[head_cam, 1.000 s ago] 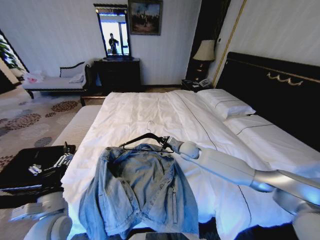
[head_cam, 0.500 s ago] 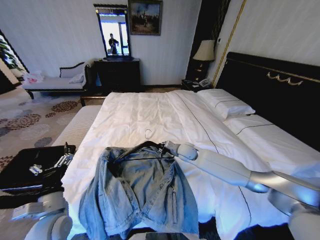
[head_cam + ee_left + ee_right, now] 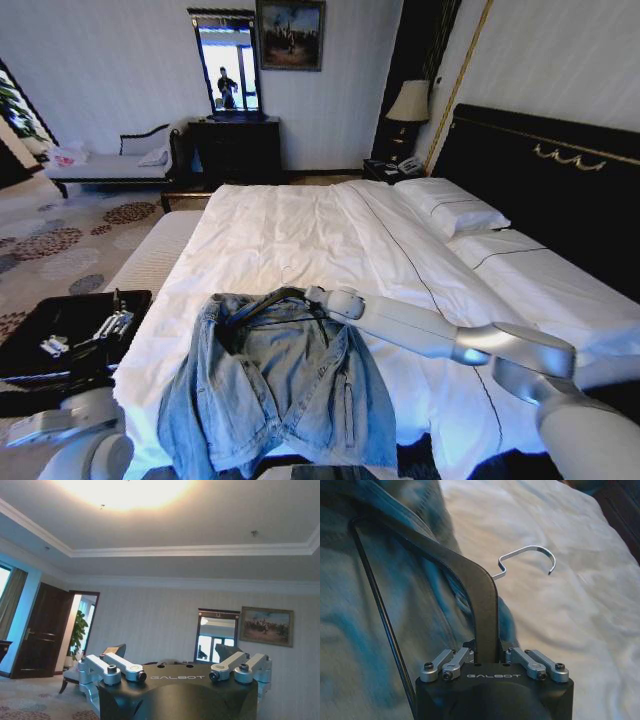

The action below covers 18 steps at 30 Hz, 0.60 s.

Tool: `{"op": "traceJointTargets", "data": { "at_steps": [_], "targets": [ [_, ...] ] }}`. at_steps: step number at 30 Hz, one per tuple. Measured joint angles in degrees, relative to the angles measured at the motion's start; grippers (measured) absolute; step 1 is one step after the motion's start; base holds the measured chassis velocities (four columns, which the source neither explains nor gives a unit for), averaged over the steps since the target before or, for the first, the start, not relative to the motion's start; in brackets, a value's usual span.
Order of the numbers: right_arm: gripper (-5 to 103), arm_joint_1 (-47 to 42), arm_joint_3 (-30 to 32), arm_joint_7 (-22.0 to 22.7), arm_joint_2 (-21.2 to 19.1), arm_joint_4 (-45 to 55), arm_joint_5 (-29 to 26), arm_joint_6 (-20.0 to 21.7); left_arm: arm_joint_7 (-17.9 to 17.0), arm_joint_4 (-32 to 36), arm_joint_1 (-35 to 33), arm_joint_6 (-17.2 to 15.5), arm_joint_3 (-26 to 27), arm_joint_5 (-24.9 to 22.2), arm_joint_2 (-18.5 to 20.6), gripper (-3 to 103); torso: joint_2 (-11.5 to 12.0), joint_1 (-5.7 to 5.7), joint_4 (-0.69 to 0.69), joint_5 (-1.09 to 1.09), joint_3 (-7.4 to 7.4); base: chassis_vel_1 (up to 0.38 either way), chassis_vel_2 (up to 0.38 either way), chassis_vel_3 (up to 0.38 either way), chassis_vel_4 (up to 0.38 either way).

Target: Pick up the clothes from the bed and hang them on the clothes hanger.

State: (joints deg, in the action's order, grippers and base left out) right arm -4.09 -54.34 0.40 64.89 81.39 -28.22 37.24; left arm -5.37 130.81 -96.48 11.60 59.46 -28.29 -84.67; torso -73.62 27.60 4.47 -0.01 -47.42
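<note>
The clothes, a light-blue denim jacket (image 3: 280,390), lie spread on the near end of the white bed (image 3: 300,225). My right gripper (image 3: 318,297) reaches in from the right to the jacket's collar, shut on one arm of the black clothes hanger (image 3: 262,302). In the right wrist view the hanger (image 3: 480,590) runs up from between the shut fingers, its silver hook (image 3: 527,555) over the duvet and the denim (image 3: 350,610) lying beside and under it. My left gripper (image 3: 108,326) waits open over the black bench, fingers (image 3: 120,669) pointing up into the room.
A black-cushioned bench (image 3: 40,350) stands left of the bed's foot. White pillows (image 3: 450,210) lie against the tall black headboard (image 3: 560,190). A dark dresser with mirror (image 3: 235,145), a pale chaise (image 3: 110,165) and a bedside lamp (image 3: 408,100) line the far wall.
My right gripper has carried the hanger left and down, so it now lies low at the jacket's collar. The left gripper has shifted a little to the left.
</note>
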Motion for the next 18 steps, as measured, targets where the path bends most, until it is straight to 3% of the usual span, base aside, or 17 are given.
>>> {"op": "traceJointTargets", "data": {
  "at_steps": [5,12,18],
  "targets": [
    [22,0.1,-1.3,0.8,5.3,-3.1,-1.0,0.0,0.0,-0.6,0.3,0.0,0.4,-0.4,0.4,100,0.0,0.00,-0.02,0.00,0.00,0.000,0.000,0.000,0.000],
    [22,0.5,-2.7,4.4,8.5,-4.6,-5.6,-0.8,0.0,-1.0,0.5,-0.1,0.5,-0.6,0.5,100,0.0,0.00,0.01,0.00,0.00,0.000,0.000,0.000,0.000],
    [22,0.1,-3.7,11.8,10.4,-7.5,-10.2,-1.5,0.2,-1.2,0.3,0.0,-0.9,0.3,0.1,100,0.0,0.00,0.00,0.01,0.00,0.000,0.000,0.000,0.000]
  ]
}}
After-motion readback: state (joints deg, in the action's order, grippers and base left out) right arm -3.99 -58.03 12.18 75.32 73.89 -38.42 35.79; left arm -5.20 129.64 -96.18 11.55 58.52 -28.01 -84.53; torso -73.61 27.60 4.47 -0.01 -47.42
